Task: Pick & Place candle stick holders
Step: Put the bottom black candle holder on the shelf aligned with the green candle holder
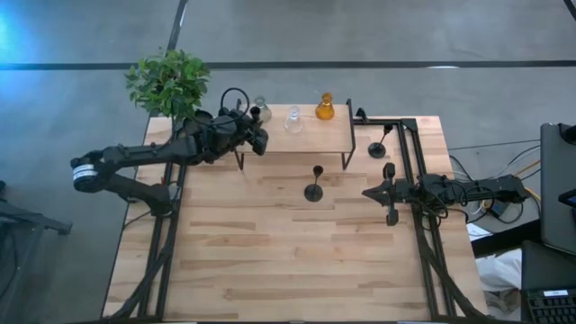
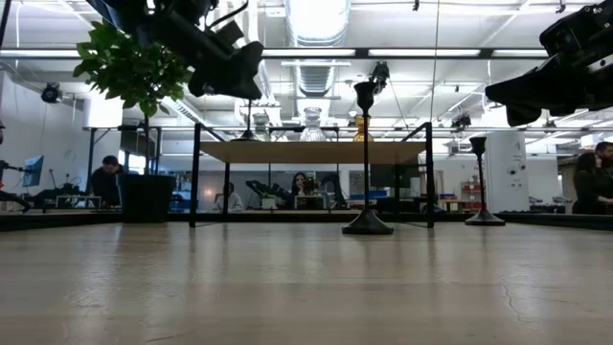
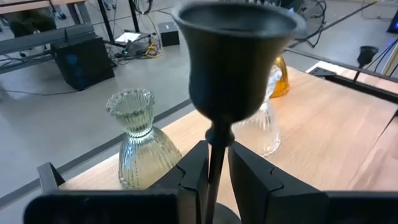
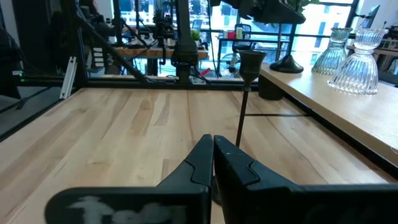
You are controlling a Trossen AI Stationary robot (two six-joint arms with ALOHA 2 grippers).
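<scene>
A raised wooden shelf point(image 1: 310, 137) stands at the table's far side. On it are an olive-green point(image 1: 261, 110), a clear point(image 1: 293, 119) and an amber point(image 1: 325, 108) glass candle stick holder. My left gripper point(image 1: 256, 137) is at the shelf's left end, shut on a black candle stick holder point(image 3: 236, 56) whose disc base point(image 4: 286, 63) rests on the shelf. A second black holder point(image 1: 313, 184) stands on the table in front of the shelf, and a third point(image 1: 378, 148) stands to the shelf's right. My right gripper point(image 1: 389, 194) waits shut at the table's right side. My left gripper has the black holder's thin stem point(image 3: 216, 163) between its two fingers point(image 3: 194, 175), just under the cup. The fingers come nearly level from the table's left side and lie across the stem. The holder stands upright with its base on the shelf.
A potted plant point(image 1: 168, 81) stands at the far left corner, beside my left arm. Black frame rails point(image 1: 409, 162) run along the table's right and left sides. The near half of the wooden table point(image 1: 288, 261) is bare. People sit in the room beyond.
</scene>
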